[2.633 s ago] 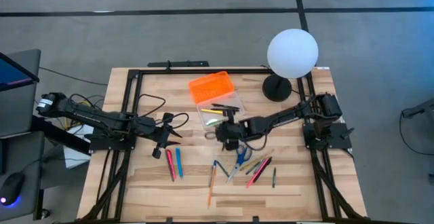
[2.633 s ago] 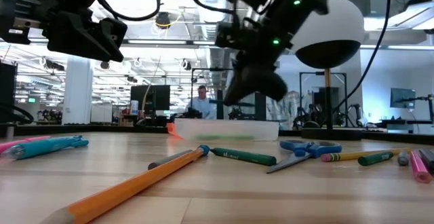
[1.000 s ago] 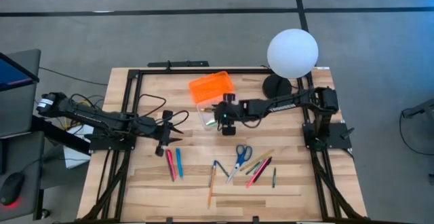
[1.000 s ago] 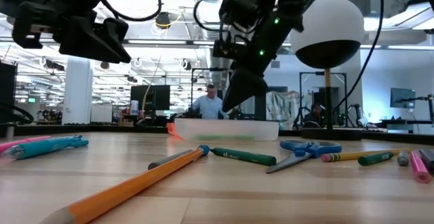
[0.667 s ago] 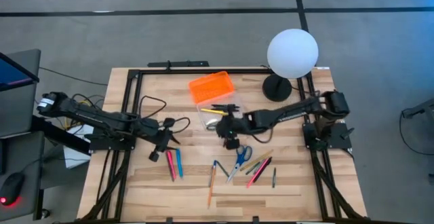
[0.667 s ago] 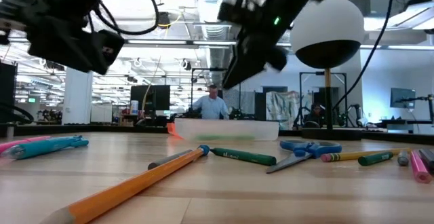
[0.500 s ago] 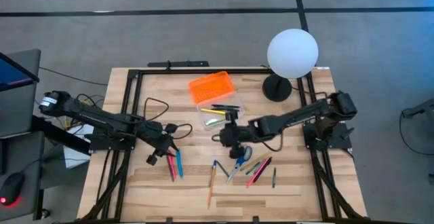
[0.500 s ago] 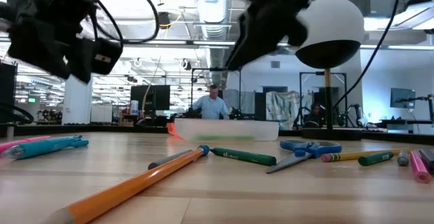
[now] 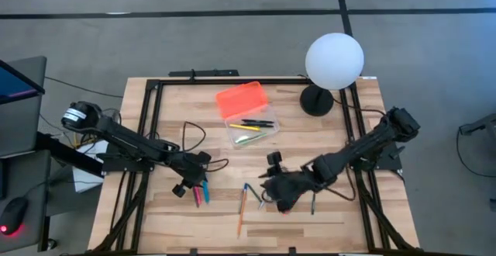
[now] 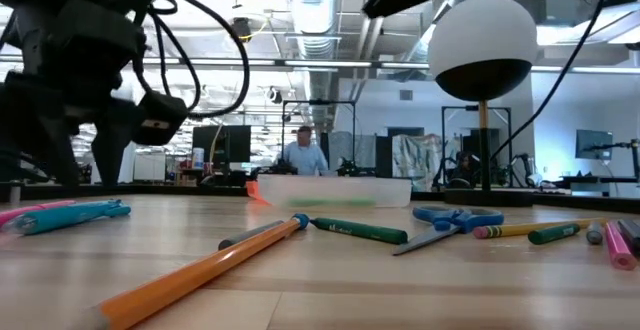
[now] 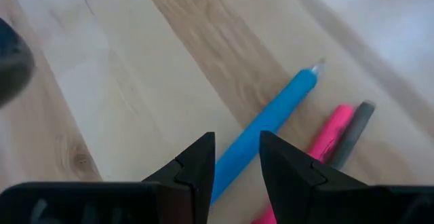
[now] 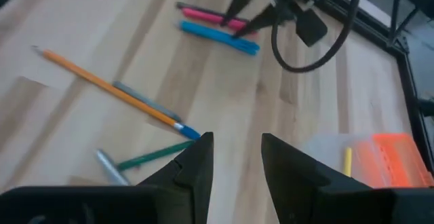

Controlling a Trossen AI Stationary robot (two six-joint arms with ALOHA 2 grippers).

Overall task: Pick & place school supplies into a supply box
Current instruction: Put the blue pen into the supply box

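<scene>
The supply box (image 9: 252,129) is a clear case lying at the table's middle far side, its orange lid (image 9: 242,99) open behind it, with yellow, black and green pens inside. A blue pen (image 11: 271,123) and a pink pen (image 11: 331,134) lie side by side at the near left. My left gripper (image 11: 237,153) hovers open just above them, its fingers either side of the blue pen's line (image 9: 188,186). My right gripper (image 9: 271,194) hangs open above the near-middle cluster: an orange pencil (image 12: 102,85), a green pen (image 12: 152,156), and scissors (image 10: 450,218) that the arm hides from above.
A white globe lamp (image 9: 333,60) on a black base stands at the far right corner. A black frame (image 9: 151,124) borders the table's sides. More pens lie right of the cluster (image 9: 313,203). A person (image 10: 303,155) shows in the room beyond the table.
My right gripper has left the space over the supply box, swinging toward the near edge and slightly right until it stands above the pen cluster. My left gripper has moved toward the near edge and down, over the blue and pink pens.
</scene>
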